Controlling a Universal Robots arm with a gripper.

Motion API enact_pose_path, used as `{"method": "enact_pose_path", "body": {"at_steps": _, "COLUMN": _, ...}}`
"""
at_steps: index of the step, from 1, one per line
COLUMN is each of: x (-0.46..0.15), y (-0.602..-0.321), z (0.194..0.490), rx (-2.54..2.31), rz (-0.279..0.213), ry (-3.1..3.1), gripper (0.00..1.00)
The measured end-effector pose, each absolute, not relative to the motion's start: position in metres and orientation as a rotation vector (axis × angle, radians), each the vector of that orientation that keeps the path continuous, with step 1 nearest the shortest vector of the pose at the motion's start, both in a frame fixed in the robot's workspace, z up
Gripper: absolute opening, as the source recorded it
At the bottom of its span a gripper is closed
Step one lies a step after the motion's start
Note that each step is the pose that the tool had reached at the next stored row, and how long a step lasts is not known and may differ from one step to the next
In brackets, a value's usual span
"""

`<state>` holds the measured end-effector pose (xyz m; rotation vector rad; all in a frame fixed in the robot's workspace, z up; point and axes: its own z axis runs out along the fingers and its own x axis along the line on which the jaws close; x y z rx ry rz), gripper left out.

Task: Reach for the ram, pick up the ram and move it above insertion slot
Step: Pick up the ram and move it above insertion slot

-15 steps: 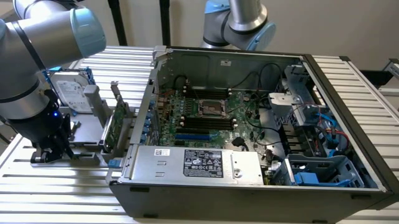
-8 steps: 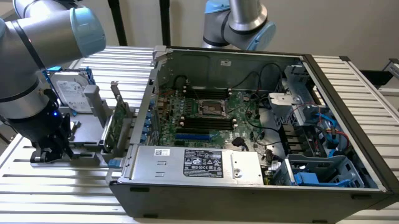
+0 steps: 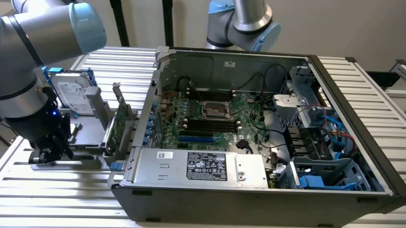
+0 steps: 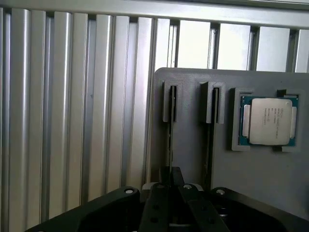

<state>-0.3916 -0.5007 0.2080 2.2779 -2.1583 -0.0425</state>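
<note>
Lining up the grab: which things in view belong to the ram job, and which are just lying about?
Job: gripper, ram in its holder, memory slots.
Lying about: hard drive, expansion card, CPU, power supply.

Nothing can be read: print on the power supply label [image 3: 206, 167], hard drive [image 3: 71, 92] and processor [image 4: 269, 121] is illegible.

Black hand [image 4: 171, 175] (ribbed silver table [image 4: 72, 96])
</note>
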Motion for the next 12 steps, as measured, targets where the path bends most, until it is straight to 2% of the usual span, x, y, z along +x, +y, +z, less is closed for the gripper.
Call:
{"method": "enact_pose_path", "body": {"at_steps": 6, "x": -0.392, "y": -0.501, "z": 0.222, "rx": 2.278, "rz": -0.043, "ry": -2.158, "gripper": 0.13}}
{"method": "enact_pose_path", "body": {"at_steps": 12, "x": -0.391, "y": -0.501, "z": 0.248, "rx": 2.278, "rz": -0.043, "ry": -2.158, "gripper": 0.13}}
